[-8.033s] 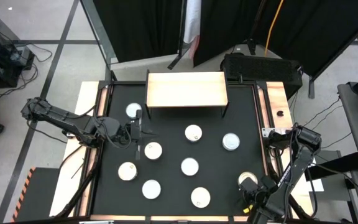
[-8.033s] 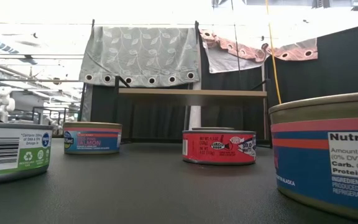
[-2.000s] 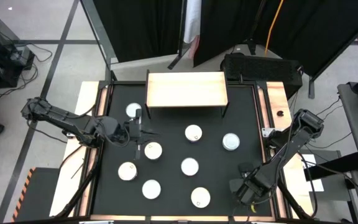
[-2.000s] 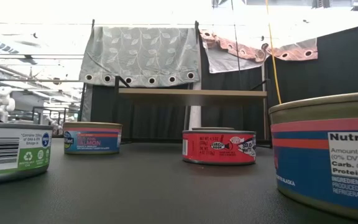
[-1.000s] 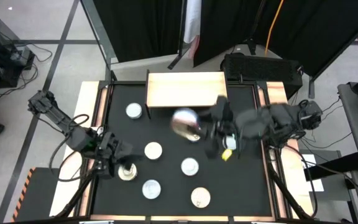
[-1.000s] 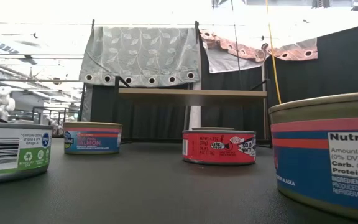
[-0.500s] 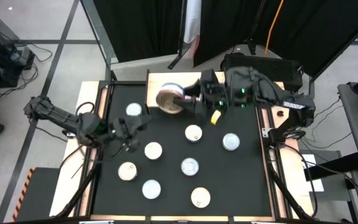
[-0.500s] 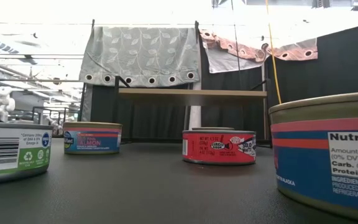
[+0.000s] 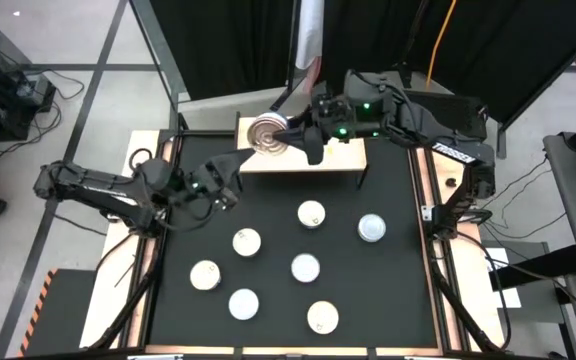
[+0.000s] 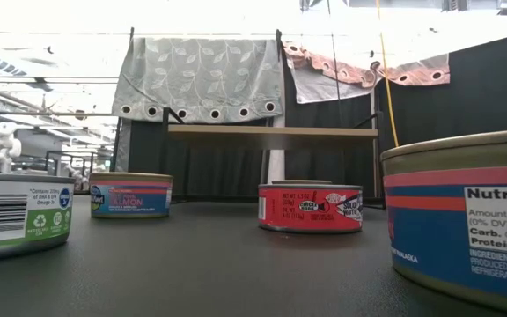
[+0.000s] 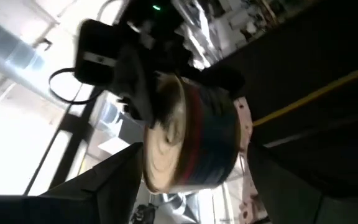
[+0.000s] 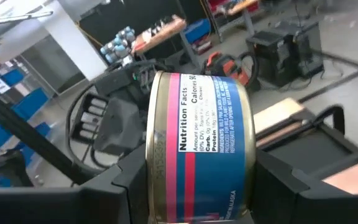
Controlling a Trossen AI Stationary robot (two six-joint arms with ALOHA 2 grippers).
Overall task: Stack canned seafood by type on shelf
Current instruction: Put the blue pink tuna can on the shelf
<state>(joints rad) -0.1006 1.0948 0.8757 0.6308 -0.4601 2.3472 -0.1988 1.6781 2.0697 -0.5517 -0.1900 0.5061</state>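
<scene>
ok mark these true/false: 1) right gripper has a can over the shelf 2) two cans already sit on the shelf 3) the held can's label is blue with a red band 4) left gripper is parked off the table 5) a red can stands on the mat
1. True. The right gripper holds a can tipped on its side over the left end of the shelf.
2. False. No can rests on the shelf top.
3. True, per the right wrist view.
4. False. The left gripper is over the mat, by the shelf's left front corner.
5. True. The red can stands upright in the low view.
</scene>
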